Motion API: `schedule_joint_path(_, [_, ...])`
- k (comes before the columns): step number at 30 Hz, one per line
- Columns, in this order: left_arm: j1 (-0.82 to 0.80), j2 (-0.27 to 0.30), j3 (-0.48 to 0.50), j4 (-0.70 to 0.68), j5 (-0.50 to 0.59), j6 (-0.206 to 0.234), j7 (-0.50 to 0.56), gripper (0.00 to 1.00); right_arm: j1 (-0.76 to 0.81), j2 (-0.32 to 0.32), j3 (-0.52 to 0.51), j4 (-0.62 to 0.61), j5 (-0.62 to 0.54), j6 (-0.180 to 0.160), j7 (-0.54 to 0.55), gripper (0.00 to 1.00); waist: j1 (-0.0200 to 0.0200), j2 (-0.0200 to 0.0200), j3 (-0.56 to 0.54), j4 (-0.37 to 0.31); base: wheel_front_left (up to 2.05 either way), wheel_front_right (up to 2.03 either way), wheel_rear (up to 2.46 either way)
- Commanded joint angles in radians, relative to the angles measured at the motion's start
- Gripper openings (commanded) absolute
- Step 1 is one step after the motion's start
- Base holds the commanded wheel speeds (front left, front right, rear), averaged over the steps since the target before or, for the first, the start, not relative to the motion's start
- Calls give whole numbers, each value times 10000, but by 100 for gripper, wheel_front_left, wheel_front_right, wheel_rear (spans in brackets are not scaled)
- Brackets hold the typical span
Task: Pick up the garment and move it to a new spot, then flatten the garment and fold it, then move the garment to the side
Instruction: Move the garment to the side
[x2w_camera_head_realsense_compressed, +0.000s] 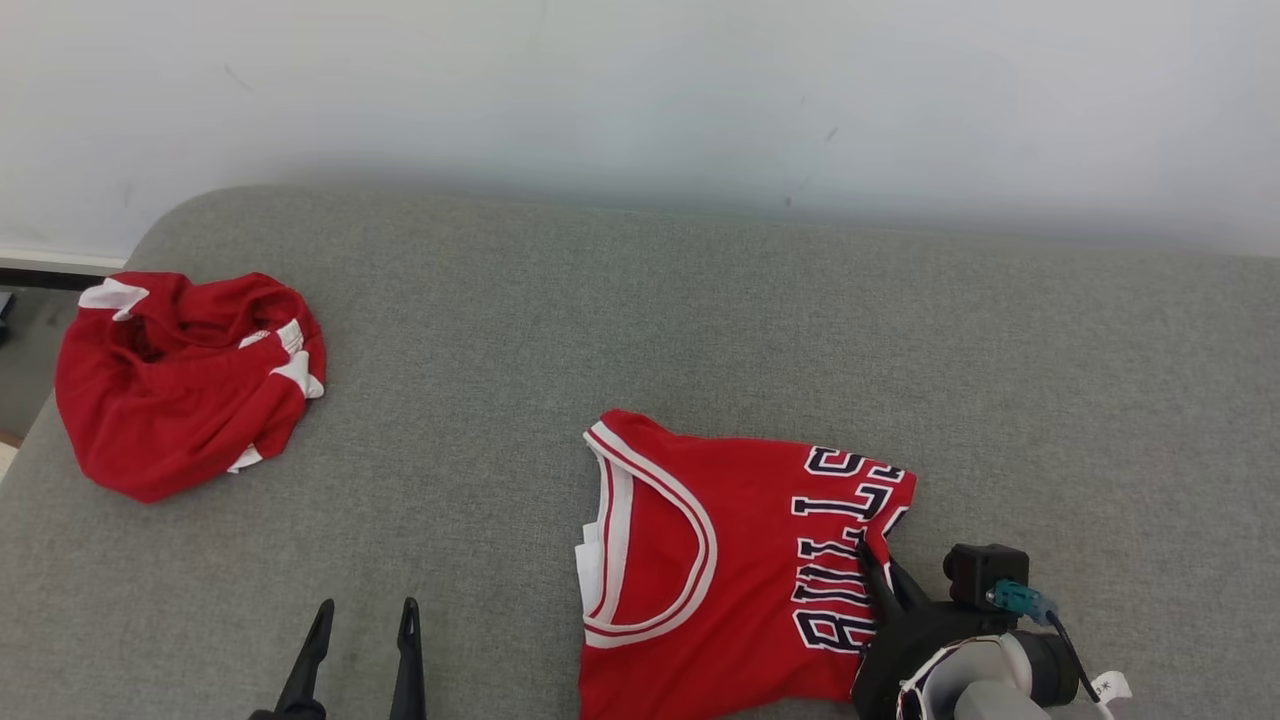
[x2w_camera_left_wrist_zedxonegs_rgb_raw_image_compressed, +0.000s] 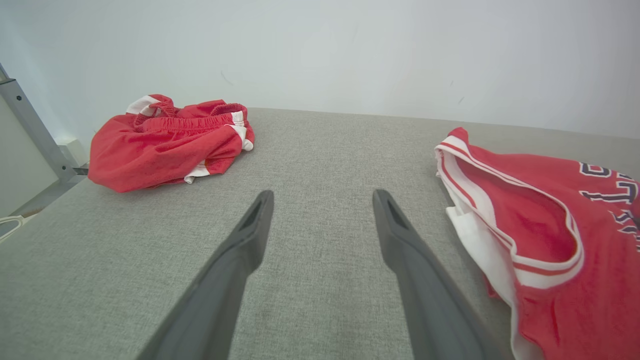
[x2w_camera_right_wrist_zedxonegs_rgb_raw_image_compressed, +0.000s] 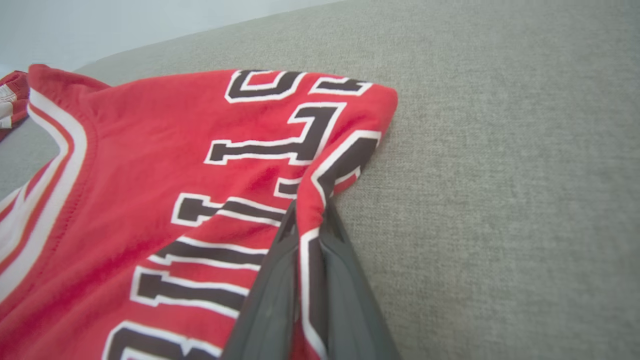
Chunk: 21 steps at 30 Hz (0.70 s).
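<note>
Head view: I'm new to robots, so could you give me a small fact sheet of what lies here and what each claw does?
Surface: grey woven cushion
Worked garment: red basketball jersey with white trim and dark lettering, lying mostly flat
Other garment: crumpled red shorts with white trim, far left, apart from the jersey
Right gripper: shut on a pinched fold at the jersey's edge
Left gripper: open, holding nothing, over bare cushion

**Two garments, two grippers, one surface**

Two red garments lie here: one red sleeveless jersey with white trim and dark lettering (x2w_camera_head_realsense_compressed: 740, 560) and one crumpled pair of red shorts with white trim (x2w_camera_head_realsense_compressed: 180, 385). One grey upholstered surface (x2w_camera_head_realsense_compressed: 700, 330) carries both. Two grippers show, the left gripper (x2w_camera_head_realsense_compressed: 365, 620) and the right gripper (x2w_camera_head_realsense_compressed: 872, 565), each with two long dark fingers.
</note>
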Motion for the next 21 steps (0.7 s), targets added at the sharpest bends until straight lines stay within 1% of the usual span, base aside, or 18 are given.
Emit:
schedule_joint_path(1, [-38,4,33,-28,-57,24,-25,100,-78,-47,-91,3,-262,-17,27,0,-1,0,40,-83,0,0,0])
schedule_joint_path(7, [-160,0,147,-138,-226,48,-25,100,-565,-520,-416,-422,-989,-18,13,0,-1,0,371,-509,0,0,0])
schedule_joint_path(10, [-407,5,137,-154,-233,-36,-25,100,-1167,-979,-454,-685,-1260,-17,13,0,-1,0,739,-923,0,0,0])
schedule_joint_path(12, [-543,4,123,-163,-208,-86,-25,100,-1537,-1265,-425,-714,-1326,-17,13,0,-1,0,949,-1112,0,0,0])
schedule_joint_path(13, [-543,4,123,-163,-208,-86,-25,100,-1537,-1265,-425,-714,-1326,-17,13,0,-1,0,949,-1112,0,0,0])
schedule_joint_path(19, [-1134,5,213,-351,51,-169,-25,100,-2926,-2148,-249,-817,-1480,-17,10,0,-1,0,1807,-1638,0,0,0])
schedule_joint_path(21, [-1350,5,269,-445,188,-258,-25,100,-3374,-2476,-262,-832,-1436,-17,12,0,-1,0,2124,-1774,0,0,0])
